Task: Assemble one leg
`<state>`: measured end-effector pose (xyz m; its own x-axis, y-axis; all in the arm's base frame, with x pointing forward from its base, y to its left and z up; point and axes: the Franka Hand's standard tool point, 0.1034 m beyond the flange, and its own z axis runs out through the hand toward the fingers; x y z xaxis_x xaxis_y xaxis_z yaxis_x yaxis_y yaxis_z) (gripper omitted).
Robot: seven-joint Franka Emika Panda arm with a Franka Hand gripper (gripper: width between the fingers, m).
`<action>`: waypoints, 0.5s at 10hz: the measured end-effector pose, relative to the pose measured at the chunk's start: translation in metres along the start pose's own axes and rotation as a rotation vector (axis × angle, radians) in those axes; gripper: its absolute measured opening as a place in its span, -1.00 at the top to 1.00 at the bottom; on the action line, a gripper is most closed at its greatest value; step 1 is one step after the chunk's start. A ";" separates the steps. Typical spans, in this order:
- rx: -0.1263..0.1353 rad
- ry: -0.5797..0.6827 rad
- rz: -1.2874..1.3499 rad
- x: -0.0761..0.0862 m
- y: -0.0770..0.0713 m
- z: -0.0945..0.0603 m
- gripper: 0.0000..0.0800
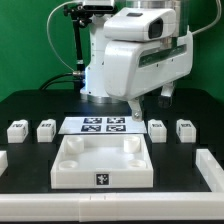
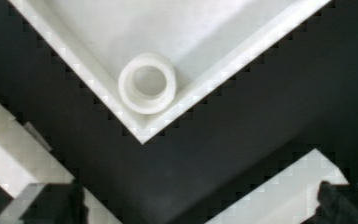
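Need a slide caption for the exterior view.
Panda gripper hangs above the white tabletop's near right corner; four legs sit loose, two on each side of the marker board.

Robot lab bench
A white Panda arm (image 1: 140,55) stands over a black tabletop (image 1: 30,105) fenced by white rails (image 1: 100,208), with a tagged marker board (image 1: 103,125) and a green backdrop (image 1: 25,40) behind

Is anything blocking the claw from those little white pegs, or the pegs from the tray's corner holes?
Nothing visible does. The open gripper hangs above the near right corner of the tray; the nearest leg lies beside another just to the exterior view's right. The corner hole in the wrist view is empty.
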<state>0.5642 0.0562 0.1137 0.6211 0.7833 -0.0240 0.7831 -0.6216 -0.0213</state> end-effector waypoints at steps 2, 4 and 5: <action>0.001 -0.001 0.000 0.000 0.000 0.001 -0.62; -0.005 -0.008 -0.159 -0.002 0.002 0.001 -0.62; -0.005 -0.008 -0.159 -0.002 0.002 0.001 -0.62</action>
<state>0.5642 0.0537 0.1129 0.4891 0.8718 -0.0285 0.8717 -0.4897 -0.0200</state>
